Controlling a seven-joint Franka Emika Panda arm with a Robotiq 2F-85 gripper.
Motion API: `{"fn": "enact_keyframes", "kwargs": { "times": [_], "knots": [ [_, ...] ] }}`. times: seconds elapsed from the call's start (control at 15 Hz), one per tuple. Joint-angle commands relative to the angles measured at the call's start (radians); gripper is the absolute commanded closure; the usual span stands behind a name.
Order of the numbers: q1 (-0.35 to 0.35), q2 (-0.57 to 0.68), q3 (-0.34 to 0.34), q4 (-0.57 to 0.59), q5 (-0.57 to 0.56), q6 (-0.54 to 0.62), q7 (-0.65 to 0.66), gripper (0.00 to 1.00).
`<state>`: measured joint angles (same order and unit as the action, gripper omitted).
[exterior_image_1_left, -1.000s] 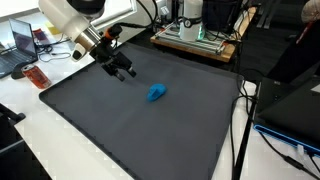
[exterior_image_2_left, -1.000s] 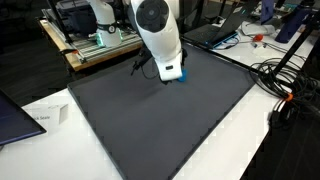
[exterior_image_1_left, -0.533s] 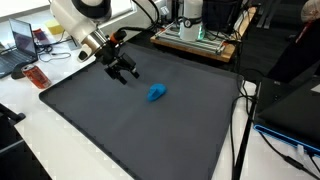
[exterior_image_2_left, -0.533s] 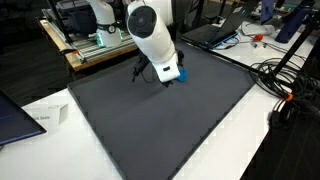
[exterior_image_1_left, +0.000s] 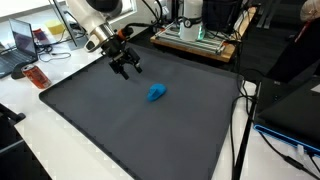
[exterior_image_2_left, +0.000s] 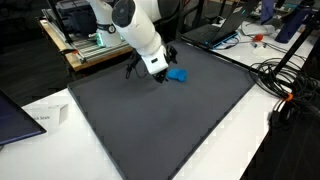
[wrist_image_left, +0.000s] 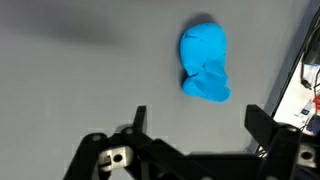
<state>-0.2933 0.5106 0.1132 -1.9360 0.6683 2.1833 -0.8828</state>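
The lump (wrist_image_left: 205, 63) at twelve o'clock of the gripper (wrist_image_left: 198, 118) is plain bright blue. The gripper is black, the mat (exterior_image_1_left: 130, 130) plain dark grey, the table (exterior_image_1_left: 35, 135) white.

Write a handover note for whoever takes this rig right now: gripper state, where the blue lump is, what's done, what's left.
Gripper: open, empty, over the dark mat.
Blue lump: lying on the mat, apart from the gripper. In the wrist view it sits ahead of the open jaws, not between them.
Done: nothing gripped, lump untouched.
Left: probably closing the gap, lining the jaws up on the lump and gripping it.
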Motion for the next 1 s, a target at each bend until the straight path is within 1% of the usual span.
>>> {"fn": "enact_keyframes", "kwargs": {
  "times": [0.0,0.47,0.73,0.93],
  "knots": [
    [0.021,-0.109,-0.014,-0.142,0.057,0.083,-0.034,0.0],
    [0.068,-0.223,-0.01,-0.313,0.068,0.265,-0.081,0.0],
    [0.093,-0.282,0.004,-0.411,0.129,0.392,-0.141,0.0],
    [0.112,-0.326,0.025,-0.473,0.233,0.487,-0.238,0.0]
  ]
}}
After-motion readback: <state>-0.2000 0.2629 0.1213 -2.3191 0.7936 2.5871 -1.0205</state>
